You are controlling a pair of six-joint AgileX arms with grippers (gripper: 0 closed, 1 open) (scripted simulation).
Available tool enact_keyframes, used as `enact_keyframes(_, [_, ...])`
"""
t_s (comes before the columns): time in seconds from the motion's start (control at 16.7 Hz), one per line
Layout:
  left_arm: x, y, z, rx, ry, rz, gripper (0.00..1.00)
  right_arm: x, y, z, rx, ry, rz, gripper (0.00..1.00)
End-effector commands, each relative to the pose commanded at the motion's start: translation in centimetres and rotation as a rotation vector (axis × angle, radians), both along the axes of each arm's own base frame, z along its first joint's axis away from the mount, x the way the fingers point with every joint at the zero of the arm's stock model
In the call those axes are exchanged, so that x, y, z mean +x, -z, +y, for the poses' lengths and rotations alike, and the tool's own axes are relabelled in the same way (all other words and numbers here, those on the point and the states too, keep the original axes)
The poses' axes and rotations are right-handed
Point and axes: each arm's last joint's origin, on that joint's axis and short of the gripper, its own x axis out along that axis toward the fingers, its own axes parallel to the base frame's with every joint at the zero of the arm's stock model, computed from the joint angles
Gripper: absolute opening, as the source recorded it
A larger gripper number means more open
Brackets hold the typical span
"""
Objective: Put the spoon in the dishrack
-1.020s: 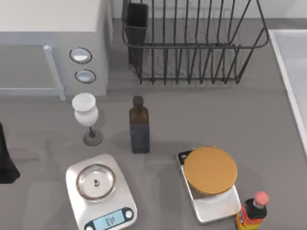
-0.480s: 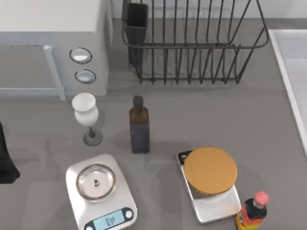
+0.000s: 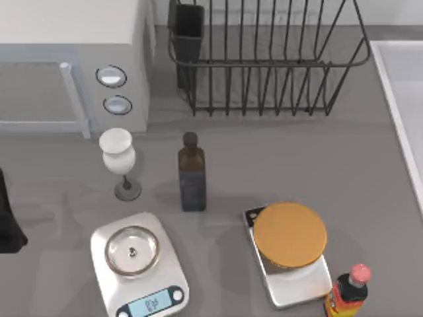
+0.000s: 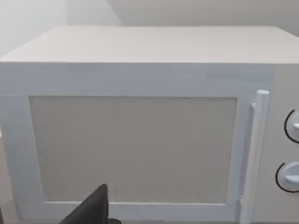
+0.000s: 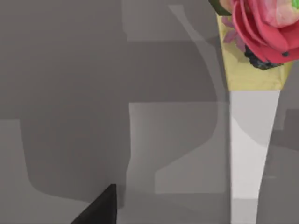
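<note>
The dishrack (image 3: 268,59), a dark wire basket of thin upright bars with a black utensil cup (image 3: 188,30) at its left corner, stands at the table's (image 3: 297,165) far edge, beside a white microwave (image 3: 73,63); the left arm (image 3: 8,218) sits at the left edge, its jaws' state impossible to tell.
</note>
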Motion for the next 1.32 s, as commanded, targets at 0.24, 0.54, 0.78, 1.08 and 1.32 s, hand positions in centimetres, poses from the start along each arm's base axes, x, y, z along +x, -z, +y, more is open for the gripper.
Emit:
enact_keyframes(0.24, [0.0, 0.0, 0.0, 0.0, 0.0, 0.0, 1.0, 0.0, 0.0, 0.0, 0.0, 0.0, 0.0, 0.47])
enact_keyframes(0.54, [0.0, 0.0, 0.0, 0.0, 0.0, 0.0, 1.0, 0.0, 0.0, 0.0, 0.0, 0.0, 0.0, 0.1])
enact_keyframes(0.78, [0.0, 0.0, 0.0, 0.0, 0.0, 0.0, 1.0, 0.0, 0.0, 0.0, 0.0, 0.0, 0.0, 0.0])
enact_keyframes(1.08, [0.0, 0.0, 0.0, 0.0, 0.0, 0.0, 1.0, 0.0, 0.0, 0.0, 0.0, 0.0, 0.0, 0.0])
enact_keyframes(1.32, [0.0, 0.0, 0.0, 0.0, 0.0, 0.0, 1.0, 0.4, -3.0, -0.2, 0.004, 0.022, -0.018, 0.0])
